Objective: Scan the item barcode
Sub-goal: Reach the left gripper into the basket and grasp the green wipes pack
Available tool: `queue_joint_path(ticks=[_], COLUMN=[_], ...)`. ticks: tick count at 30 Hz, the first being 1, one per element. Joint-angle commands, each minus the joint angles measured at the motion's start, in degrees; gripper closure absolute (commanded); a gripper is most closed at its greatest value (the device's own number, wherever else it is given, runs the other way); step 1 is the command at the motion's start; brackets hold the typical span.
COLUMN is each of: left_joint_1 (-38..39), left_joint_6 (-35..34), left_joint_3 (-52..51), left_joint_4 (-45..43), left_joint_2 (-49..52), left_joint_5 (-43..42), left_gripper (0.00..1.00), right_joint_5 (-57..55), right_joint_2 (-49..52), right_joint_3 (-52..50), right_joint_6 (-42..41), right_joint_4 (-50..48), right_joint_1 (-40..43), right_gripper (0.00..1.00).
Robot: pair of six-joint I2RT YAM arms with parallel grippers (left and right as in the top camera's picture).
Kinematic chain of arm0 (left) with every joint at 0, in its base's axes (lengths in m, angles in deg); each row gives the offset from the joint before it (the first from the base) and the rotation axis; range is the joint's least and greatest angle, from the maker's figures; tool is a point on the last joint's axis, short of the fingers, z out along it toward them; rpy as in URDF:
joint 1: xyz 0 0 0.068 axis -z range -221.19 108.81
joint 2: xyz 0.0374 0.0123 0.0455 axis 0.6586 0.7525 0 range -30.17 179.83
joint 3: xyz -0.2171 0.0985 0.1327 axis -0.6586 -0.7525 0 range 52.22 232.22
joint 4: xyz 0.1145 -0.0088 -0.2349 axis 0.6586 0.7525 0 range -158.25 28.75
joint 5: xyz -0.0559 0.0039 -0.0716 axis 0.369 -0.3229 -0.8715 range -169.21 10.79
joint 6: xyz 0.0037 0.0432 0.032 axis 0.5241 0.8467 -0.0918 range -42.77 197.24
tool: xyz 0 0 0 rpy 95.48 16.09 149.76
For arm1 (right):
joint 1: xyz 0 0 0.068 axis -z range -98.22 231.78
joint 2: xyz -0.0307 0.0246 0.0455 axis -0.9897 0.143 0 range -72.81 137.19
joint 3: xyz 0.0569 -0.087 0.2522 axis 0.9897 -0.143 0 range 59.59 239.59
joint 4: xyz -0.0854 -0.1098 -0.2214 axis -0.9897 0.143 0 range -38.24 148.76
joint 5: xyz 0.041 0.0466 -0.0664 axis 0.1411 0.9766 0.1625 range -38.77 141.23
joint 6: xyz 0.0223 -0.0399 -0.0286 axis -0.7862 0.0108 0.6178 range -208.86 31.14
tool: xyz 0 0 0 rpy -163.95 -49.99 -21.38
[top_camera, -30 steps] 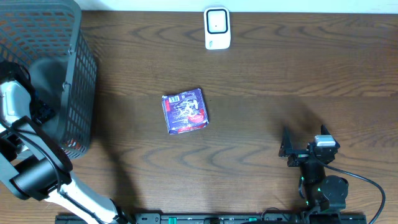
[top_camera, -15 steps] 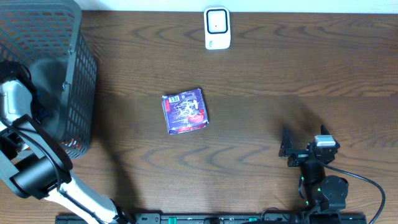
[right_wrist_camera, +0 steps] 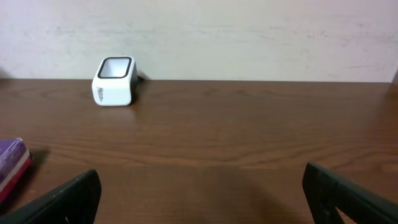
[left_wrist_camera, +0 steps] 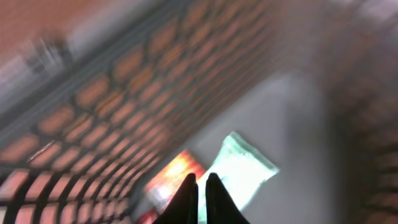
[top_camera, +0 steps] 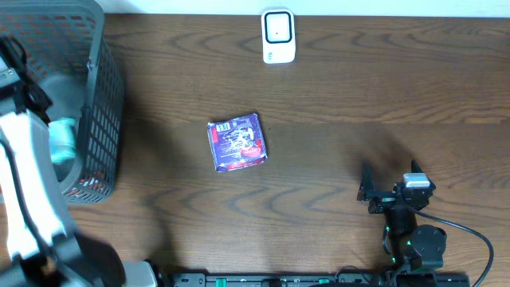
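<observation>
A white barcode scanner (top_camera: pixel 278 36) stands at the table's far edge, also seen in the right wrist view (right_wrist_camera: pixel 114 81). A purple packet (top_camera: pixel 237 143) lies flat mid-table; its edge shows at the left of the right wrist view (right_wrist_camera: pixel 11 163). My left gripper (left_wrist_camera: pixel 201 191) hangs shut above the grey mesh basket (top_camera: pixel 103 88), nothing visible between its fingers. Below it lie a pale green packet (left_wrist_camera: pixel 245 167) and an orange-red packet (left_wrist_camera: pixel 173 180), both blurred. My right gripper (right_wrist_camera: pixel 200 186) stands open and empty low over the table at the front right (top_camera: pixel 388 182).
The left arm (top_camera: pixel 28 183) rises blurred over the basket's near side. The pale green packet (top_camera: pixel 62 140) shows through the basket from above. Bare wood lies between the purple packet and the right gripper.
The left gripper has shut, and the left arm has swung upward over the basket, blurring in view. The right arm and the purple packet have not moved.
</observation>
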Motion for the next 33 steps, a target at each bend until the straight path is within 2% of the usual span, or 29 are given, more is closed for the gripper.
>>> queue_joint_path(ticks=[1, 3, 5, 6, 8, 9, 11, 15, 19, 22, 25, 33], left_joint_1=[2.6, 4.5, 6.0, 6.1, 6.0, 5.8, 5.5, 5.5, 5.0, 3.5, 1.0, -4.3], left_joint_6=[0.0, 0.0, 0.0, 0.3, 1.8, 2.6, 5.1, 12.0, 12.0, 11.1, 8.6, 9.6], left_joint_3=[0.9, 0.9, 0.9, 0.9, 0.8, 0.8, 0.8, 0.7, 0.7, 0.7, 0.7, 0.3], left_joint_4=[-2.1, -4.0, -5.1, -5.2, -4.8, -4.2, -2.4, 0.5, 0.8, 0.8, 0.7, 1.5], left_joint_2=[-5.4, -8.1, -9.6, -9.7, -9.2, -8.6, -6.9, -1.4, 4.6, 8.4, 11.5, 16.8], left_joint_5=[-11.4, -14.8, -14.7, -14.7, -14.7, -14.7, -14.7, -12.2, -3.7, -2.9, -5.1, -17.0], left_gripper=[0.93, 0.93, 0.92, 0.87, 0.51, 0.37, 0.22, 0.00, 0.02, 0.02, 0.02, 0.01], right_joint_5=[-0.3, -0.3, -0.3, -0.3, -0.3, -0.3, -0.3, -0.3, -0.3, -0.3, -0.3, -0.3], right_joint_2=[-0.2, -0.2, -0.2, -0.2, -0.2, -0.2, -0.2, -0.2, -0.2, -0.2, -0.2, -0.2], right_joint_3=[-0.1, -0.1, -0.1, -0.1, -0.1, -0.1, -0.1, -0.1, -0.1, -0.1, -0.1, -0.1], right_joint_6=[-0.2, -0.2, -0.2, -0.2, -0.2, -0.2, -0.2, -0.2, -0.2, -0.2, -0.2, -0.2], right_joint_4=[0.3, 0.3, 0.3, 0.3, 0.3, 0.3, 0.3, 0.3, 0.3, 0.3, 0.3, 0.3], right_joint_1=[0.2, 0.2, 0.2, 0.2, 0.2, 0.2, 0.2, 0.2, 0.2, 0.2, 0.2, 0.2], right_gripper=[0.01, 0.01, 0.01, 0.01, 0.01, 0.01, 0.01, 0.01, 0.01, 0.01, 0.01, 0.01])
